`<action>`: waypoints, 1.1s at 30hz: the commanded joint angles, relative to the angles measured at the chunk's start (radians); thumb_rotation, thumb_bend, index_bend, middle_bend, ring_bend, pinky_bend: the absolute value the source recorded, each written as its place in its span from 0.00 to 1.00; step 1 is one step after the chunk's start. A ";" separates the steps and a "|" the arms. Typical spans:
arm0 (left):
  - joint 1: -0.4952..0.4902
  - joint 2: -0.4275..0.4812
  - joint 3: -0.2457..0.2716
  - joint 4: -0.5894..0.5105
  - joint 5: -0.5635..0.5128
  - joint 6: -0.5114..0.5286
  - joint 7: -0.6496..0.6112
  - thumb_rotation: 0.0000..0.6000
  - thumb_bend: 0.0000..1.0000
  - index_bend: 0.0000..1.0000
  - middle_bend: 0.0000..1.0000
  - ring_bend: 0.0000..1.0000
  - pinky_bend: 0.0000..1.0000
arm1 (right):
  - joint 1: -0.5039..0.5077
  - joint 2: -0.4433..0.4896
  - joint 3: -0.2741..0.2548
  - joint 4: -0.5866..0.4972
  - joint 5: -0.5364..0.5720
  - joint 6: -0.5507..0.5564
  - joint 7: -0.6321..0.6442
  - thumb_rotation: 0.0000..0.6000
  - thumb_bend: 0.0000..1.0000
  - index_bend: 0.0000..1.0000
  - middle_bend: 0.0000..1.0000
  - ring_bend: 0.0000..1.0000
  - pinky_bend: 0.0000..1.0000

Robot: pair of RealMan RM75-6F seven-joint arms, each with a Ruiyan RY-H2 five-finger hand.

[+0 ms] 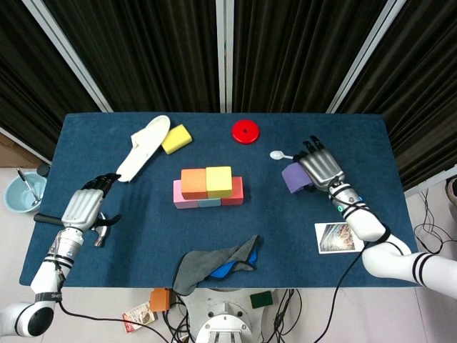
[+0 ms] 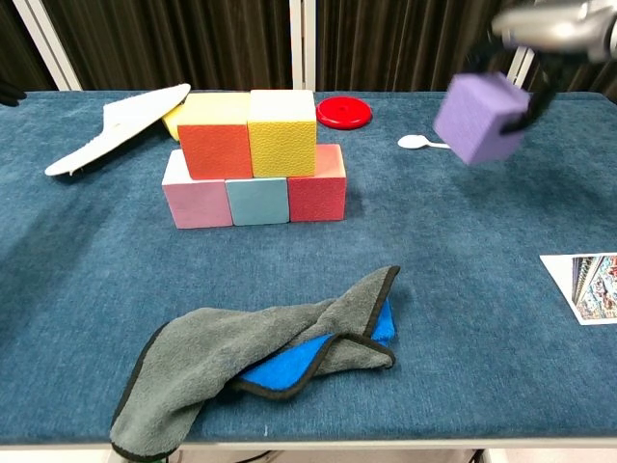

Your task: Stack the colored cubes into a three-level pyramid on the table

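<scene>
Purple foam, the cube (image 1: 293,176) is seen in the head view gripped under the right hand (image 1: 319,168), its fingers (image 1: 314,145) wrapped around it, at three o'clock from the block stack (image 1: 208,187). The left hand (image 1: 84,207) is held over the blue worktop (image 1: 143,236), fingers loosely spread, holding nothing.

In the chest view the cube (image 2: 479,119) is shown lifted clear of the felt-like worktop (image 2: 463,280), tilted, pinched by the right hand (image 2: 549,27).

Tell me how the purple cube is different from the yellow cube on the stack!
The purple cube hangs in the air, held by the right hand; the yellow cube sits on the stack's second level. The purple cube is tilted; the yellow cube sits square. The purple cube touches no other block; the yellow cube is pressed against the orange cube. Both look about the same size.
</scene>
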 commanded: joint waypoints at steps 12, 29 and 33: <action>0.038 -0.037 0.020 0.024 0.050 0.075 0.034 1.00 0.17 0.11 0.10 0.10 0.18 | 0.425 0.149 0.169 -0.426 0.761 0.150 -0.466 1.00 0.25 0.53 0.44 0.13 0.00; 0.048 -0.044 0.015 0.049 0.067 0.069 -0.009 1.00 0.17 0.11 0.10 0.10 0.18 | 0.709 -0.108 0.219 -0.320 1.145 0.381 -0.699 1.00 0.25 0.53 0.46 0.15 0.00; 0.048 -0.046 0.011 0.053 0.069 0.067 -0.015 1.00 0.17 0.11 0.10 0.10 0.18 | 0.733 -0.161 0.239 -0.261 1.182 0.401 -0.718 1.00 0.25 0.53 0.46 0.15 0.00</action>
